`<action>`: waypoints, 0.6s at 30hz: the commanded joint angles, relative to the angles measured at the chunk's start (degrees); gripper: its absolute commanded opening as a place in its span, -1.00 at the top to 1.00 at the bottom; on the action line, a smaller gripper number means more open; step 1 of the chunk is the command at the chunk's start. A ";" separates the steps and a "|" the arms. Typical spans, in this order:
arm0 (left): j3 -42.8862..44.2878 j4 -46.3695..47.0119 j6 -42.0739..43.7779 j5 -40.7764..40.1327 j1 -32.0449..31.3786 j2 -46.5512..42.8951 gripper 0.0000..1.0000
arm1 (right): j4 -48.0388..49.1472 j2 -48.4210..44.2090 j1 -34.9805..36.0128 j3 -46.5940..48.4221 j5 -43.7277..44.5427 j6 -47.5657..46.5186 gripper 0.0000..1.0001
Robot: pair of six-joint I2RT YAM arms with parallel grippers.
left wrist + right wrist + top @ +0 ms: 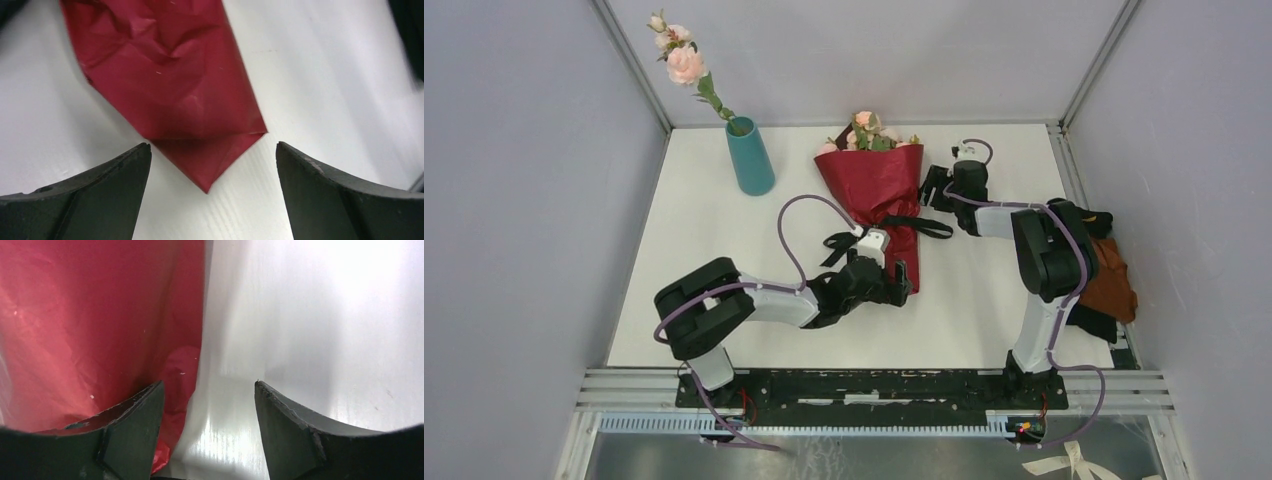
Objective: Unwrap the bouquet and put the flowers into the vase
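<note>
The bouquet (876, 190) lies flat in the middle of the white table (685, 252), wrapped in its cone of dark red paper (170, 75). Its pink roses (867, 132) point toward the back wall and its narrow tip points toward you. A black ribbon (914, 224) is tied around the cone partway down.

Your left gripper (894, 278) sits at the pointed tip of the cone. Its jaws are spread wide on either side of the folded paper point and hold nothing. Your right gripper (936, 187) is at the right edge of the cone, near the ribbon. Its jaws are apart. In the right wrist view, one finger overlaps the red paper and the other is over bare table; nothing is gripped.

The teal vase (750, 155) stands upright at the back left, well apart from the bouquet. One leafy pink rose stem (686, 65) leans out of it to the left.

A black-and-orange cloth pile (1109, 280) lies at the table's right edge, behind your right arm.
</note>
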 commanded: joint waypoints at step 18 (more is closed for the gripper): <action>4.88 -25.82 -1.90 -25.85 10.72 -18.86 -0.95 | 9.15 -28.43 4.01 -19.99 0.45 -0.86 -0.44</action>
